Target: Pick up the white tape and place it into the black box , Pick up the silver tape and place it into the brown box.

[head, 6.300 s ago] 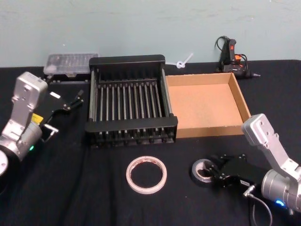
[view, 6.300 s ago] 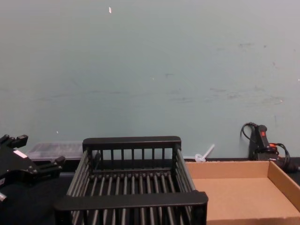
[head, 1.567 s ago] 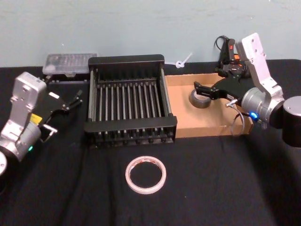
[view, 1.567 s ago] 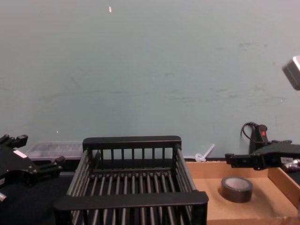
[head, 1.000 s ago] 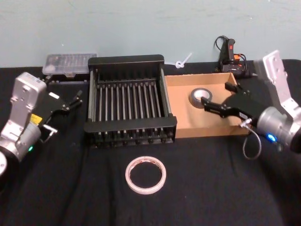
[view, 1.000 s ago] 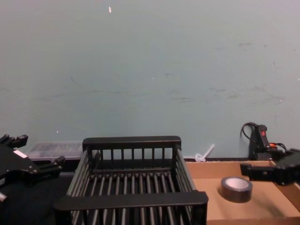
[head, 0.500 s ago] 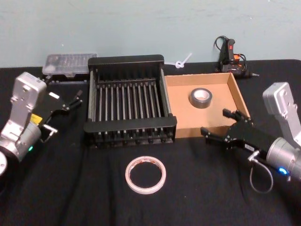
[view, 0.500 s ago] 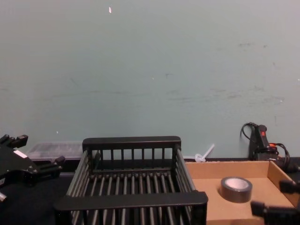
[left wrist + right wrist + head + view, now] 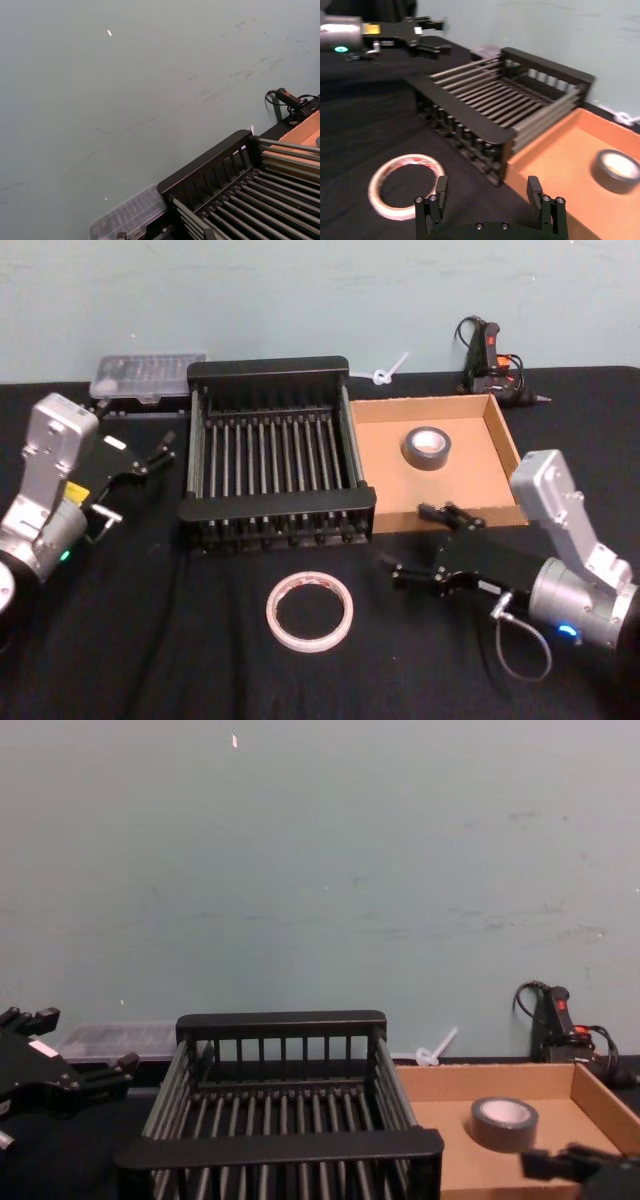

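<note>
Silver tape (image 9: 427, 448) now lies flat in the brown box (image 9: 505, 455), no longer held. Right gripper (image 9: 412, 545) has pulled back out of the box and hovers, fingers spread and empty, just beside the white tape (image 9: 311, 611), which stays before the black box (image 9: 277, 369). Left gripper (image 9: 160, 450) stays parked, fingers spread.

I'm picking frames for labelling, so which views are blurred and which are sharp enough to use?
Right wrist view: soft motion blur over the black box, white tape and silver tape. Head view: sharp and evenly lit, with the white tape crisp. Chest view: steady, the silver tape clear. Left wrist view: mostly wall, slightly soft.
</note>
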